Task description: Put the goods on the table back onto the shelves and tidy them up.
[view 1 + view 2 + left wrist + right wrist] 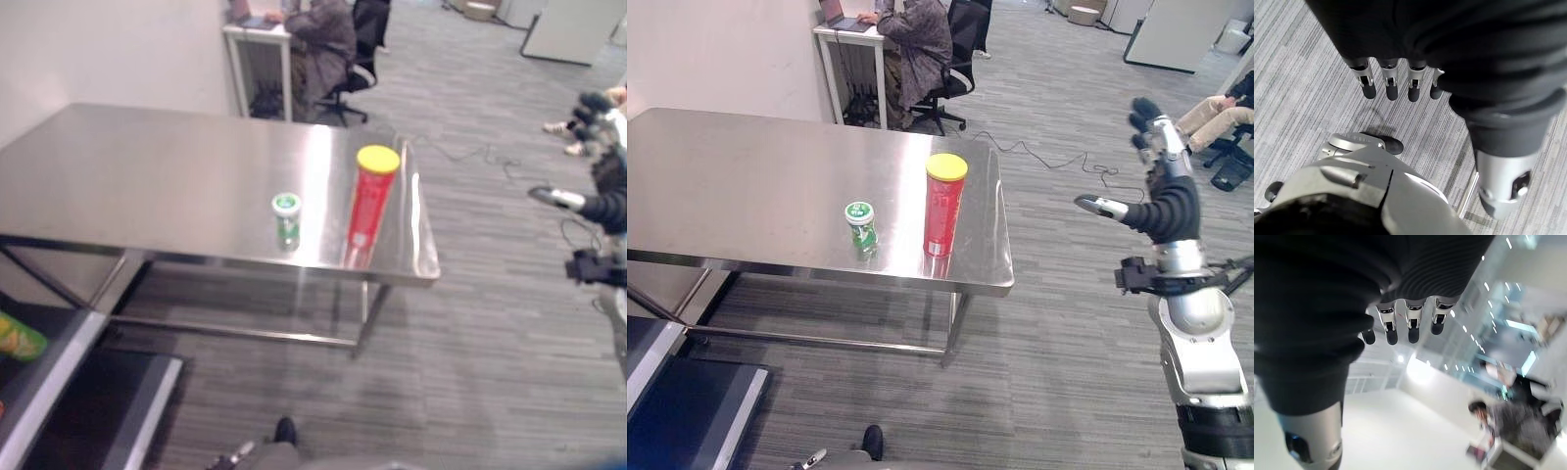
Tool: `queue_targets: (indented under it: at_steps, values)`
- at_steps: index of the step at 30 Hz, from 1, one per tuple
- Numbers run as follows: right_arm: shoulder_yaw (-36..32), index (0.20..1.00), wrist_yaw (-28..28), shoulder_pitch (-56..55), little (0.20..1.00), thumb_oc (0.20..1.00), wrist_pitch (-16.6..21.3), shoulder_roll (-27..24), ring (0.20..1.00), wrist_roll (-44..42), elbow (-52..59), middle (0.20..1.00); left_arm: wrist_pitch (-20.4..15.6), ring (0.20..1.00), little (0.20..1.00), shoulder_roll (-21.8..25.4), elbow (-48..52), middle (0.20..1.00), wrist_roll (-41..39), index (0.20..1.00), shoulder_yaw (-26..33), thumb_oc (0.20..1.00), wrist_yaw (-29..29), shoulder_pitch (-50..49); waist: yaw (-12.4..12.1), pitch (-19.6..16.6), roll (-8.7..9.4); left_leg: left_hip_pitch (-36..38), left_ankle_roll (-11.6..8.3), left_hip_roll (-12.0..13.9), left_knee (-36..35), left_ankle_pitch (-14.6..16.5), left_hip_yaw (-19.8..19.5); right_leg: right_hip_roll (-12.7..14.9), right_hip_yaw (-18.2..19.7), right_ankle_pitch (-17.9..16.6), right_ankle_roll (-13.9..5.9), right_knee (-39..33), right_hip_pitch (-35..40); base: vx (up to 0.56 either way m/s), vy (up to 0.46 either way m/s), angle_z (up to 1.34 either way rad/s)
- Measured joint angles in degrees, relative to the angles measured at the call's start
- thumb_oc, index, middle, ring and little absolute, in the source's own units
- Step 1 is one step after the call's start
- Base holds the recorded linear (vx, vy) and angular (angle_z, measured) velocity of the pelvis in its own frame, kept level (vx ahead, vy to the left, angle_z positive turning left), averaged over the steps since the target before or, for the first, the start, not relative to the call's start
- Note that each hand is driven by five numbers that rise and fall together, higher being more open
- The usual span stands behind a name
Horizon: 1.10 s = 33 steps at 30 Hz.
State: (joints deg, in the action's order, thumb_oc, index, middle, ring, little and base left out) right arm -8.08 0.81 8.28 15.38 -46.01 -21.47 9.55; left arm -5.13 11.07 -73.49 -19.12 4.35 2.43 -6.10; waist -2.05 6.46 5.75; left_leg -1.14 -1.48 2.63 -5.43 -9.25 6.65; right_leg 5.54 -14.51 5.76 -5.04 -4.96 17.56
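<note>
A tall red canister with a yellow lid [943, 204] stands upright near the right end of the steel table [745, 186]. A small green cup with a white lid [860, 226] stands just to its left, close to the front edge. My right hand [1164, 201] is raised in the air well to the right of the table, fingers straight and thumb spread, holding nothing. My left hand [1396, 83] hangs low over the carpet with its fingers straight and nothing in it.
A shelf edge [44, 387] with a green packet [18, 338] sits at lower left. A person at a desk [916, 44] works behind the table. Another person's legs [1215, 116] show at far right. Grey carpet lies open right of the table.
</note>
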Motion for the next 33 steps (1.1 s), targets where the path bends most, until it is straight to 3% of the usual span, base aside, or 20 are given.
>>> queue_targets:
  at_steps: [3, 6, 11, 22, 23, 33]
  values:
    - [7.0, 1.000, -3.0, 5.1, 1.000, 1.000, -1.3, -3.5, 1.000, -2.4, -1.5, 1.000, 0.0, 1.000, 1.000, -0.4, -1.1, 1.000, 0.0, 1.000, -0.4, 1.000, 0.1, -0.2, -0.6, -0.5, -0.78, -0.3, -0.01, 0.0, 0.0, 0.0, 0.0, 0.0, -0.4, 0.1, -0.12, 0.0, 0.0, 0.00, 0.008, 0.06]
    - [8.2, 1.000, -4.5, 6.5, 1.000, 1.000, -1.6, -4.2, 1.000, -3.7, -2.7, 1.000, -0.1, 1.000, 1.000, -0.3, -0.8, 1.000, 0.0, 1.000, -1.1, 1.000, 0.3, 0.0, -1.5, -0.6, -0.80, -0.9, -0.01, 0.0, 0.0, 0.0, -0.3, -0.2, -1.7, 0.1, -0.09, 0.0, -0.1, 0.00, 0.009, 0.18]
    - [16.0, 1.000, -6.2, 12.1, 1.000, 1.000, -3.7, -6.7, 1.000, -4.6, -7.6, 1.000, 0.0, 1.000, 1.000, 0.1, -1.0, 1.000, -0.1, 1.000, -2.2, 1.000, 0.5, -0.1, -2.7, -0.8, -0.51, -1.1, -0.09, -0.5, 0.0, -0.1, -1.4, -0.1, -2.6, 0.1, -0.14, 0.0, 0.1, 0.00, 0.011, 0.11]
    - [21.6, 1.000, -6.0, 20.4, 1.000, 1.000, -5.0, -7.2, 1.000, -3.0, -13.7, 1.000, 0.0, 1.000, 1.000, 0.2, -0.7, 1.000, -0.1, 1.000, -3.4, 1.000, 0.5, 0.1, -4.2, -1.1, 0.19, -2.2, 0.06, -1.2, 0.0, -0.6, -3.0, -0.1, -4.9, 0.2, -0.21, 0.0, 0.0, 0.01, 0.018, 0.10]
    - [25.0, 1.000, -5.9, 23.7, 1.000, 1.000, -5.0, -8.1, 1.000, -2.0, -15.3, 1.000, -0.1, 1.000, 1.000, 0.3, -0.6, 1.000, -0.5, 1.000, -4.5, 1.000, 0.5, 0.1, -4.4, -1.2, 0.20, -2.6, 0.07, -1.3, 0.0, -0.6, -3.0, -0.1, -5.0, 0.2, -0.26, 0.0, -0.2, 0.02, 0.041, 0.10]
    - [31.2, 1.000, -6.0, 26.8, 1.000, 1.000, -6.2, -8.6, 1.000, 1.9, -20.2, 1.000, -0.2, 1.000, 1.000, 1.0, 0.3, 1.000, -2.2, 1.000, -6.7, 1.000, 0.6, 0.0, -5.7, -1.4, 1.01, -3.0, 0.08, -1.8, 0.0, -0.7, -4.2, 0.1, -6.0, 0.2, -0.27, 0.0, -0.1, 0.01, 0.017, 0.05]
